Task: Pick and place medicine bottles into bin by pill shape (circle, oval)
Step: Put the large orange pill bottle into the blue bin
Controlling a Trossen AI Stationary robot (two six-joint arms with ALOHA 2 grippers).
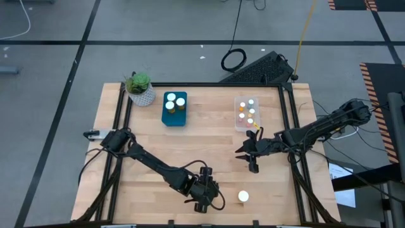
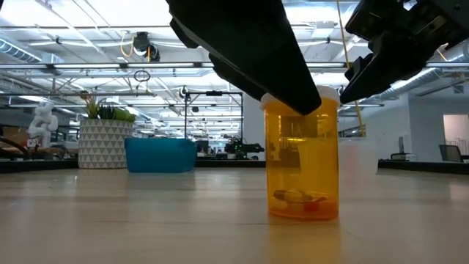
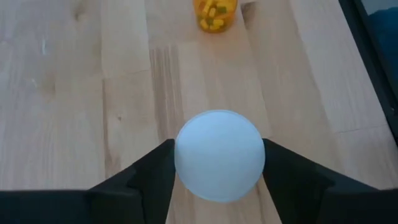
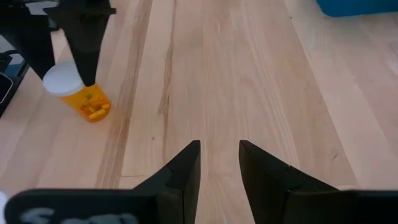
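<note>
An amber medicine bottle (image 2: 302, 158) with a round white cap stands close to the table's near edge. My left gripper (image 3: 219, 155) is over it and shut on it, hiding it in the high view (image 1: 205, 195). A second white-capped bottle (image 1: 243, 197) with yellow pills (image 3: 214, 15) stands free on its base just to the right. My right gripper (image 1: 252, 158) hovers open above bare wood, nearer the clear bin, with nothing between its fingers (image 4: 219, 149). My left gripper pinches the bottle's white cap (image 3: 183, 158) between its two fingers, one on each side of the round rim. The fingers (image 2: 293, 92) come from above, pointing down. The bottle is upright, and its base (image 2: 302, 216) looks to be on the table.
A blue bin (image 1: 174, 120) holding three white-capped bottles sits at the far middle. A clear bin (image 1: 237, 126) with several bottles is to its right. A potted plant (image 1: 139, 88) stands at the far left. The table's dark near edge (image 3: 367, 56) runs close by the left gripper.
</note>
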